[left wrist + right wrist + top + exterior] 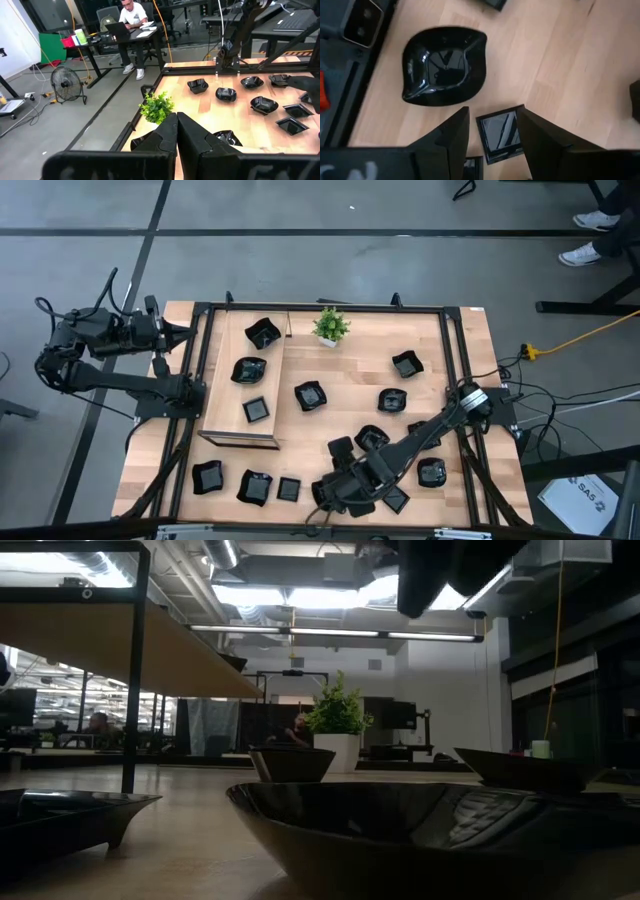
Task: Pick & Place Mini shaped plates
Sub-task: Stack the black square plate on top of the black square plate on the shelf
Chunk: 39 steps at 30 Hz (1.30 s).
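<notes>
Early stage: three plates sat on the raised tray, about a dozen still loose on the worktop.

The wooden tray [216,402] at 9 o'clock held three mini shaped plates [250,370]; the rest lay scattered from 3 to 6 o'clock, a few along the front edge near 7. The right claw [492,131] hovered with fingers partly open over a small square plate [501,132] at 6 o'clock, not yet gripping; a wavy-rimmed plate [444,66] lay just beside it. The left claw [176,131] was shut and empty, parked off the worktop's 9 o'clock edge. The potted plant [330,325] stood at 12 o'clock, untouched. Judged: most of the job remained.
</notes>
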Each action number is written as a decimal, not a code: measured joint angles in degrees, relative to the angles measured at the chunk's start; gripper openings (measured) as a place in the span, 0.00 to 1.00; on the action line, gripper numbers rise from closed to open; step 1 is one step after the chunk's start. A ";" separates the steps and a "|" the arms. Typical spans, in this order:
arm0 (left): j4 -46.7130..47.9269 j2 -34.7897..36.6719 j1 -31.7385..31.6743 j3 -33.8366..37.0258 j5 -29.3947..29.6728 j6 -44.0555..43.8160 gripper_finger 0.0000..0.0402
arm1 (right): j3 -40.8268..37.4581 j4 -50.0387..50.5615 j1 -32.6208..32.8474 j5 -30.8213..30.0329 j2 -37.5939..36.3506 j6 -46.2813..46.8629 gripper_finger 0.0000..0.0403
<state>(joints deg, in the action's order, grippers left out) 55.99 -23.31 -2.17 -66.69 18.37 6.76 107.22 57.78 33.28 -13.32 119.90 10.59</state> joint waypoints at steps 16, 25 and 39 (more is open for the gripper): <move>0.00 0.00 0.02 0.02 0.00 0.00 0.01 | 0.00 3.06 0.20 1.56 4.24 2.59 0.41; 0.00 0.00 0.00 0.00 0.02 0.00 0.01 | 0.00 4.22 0.31 1.36 6.36 3.49 0.41; 0.00 0.00 0.00 0.00 0.02 0.00 0.01 | -3.42 3.46 0.28 1.40 8.32 2.60 0.41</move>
<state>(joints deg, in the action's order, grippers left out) 55.99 -23.31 -2.17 -66.70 18.39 6.76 103.79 61.24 33.56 -11.92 128.22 13.19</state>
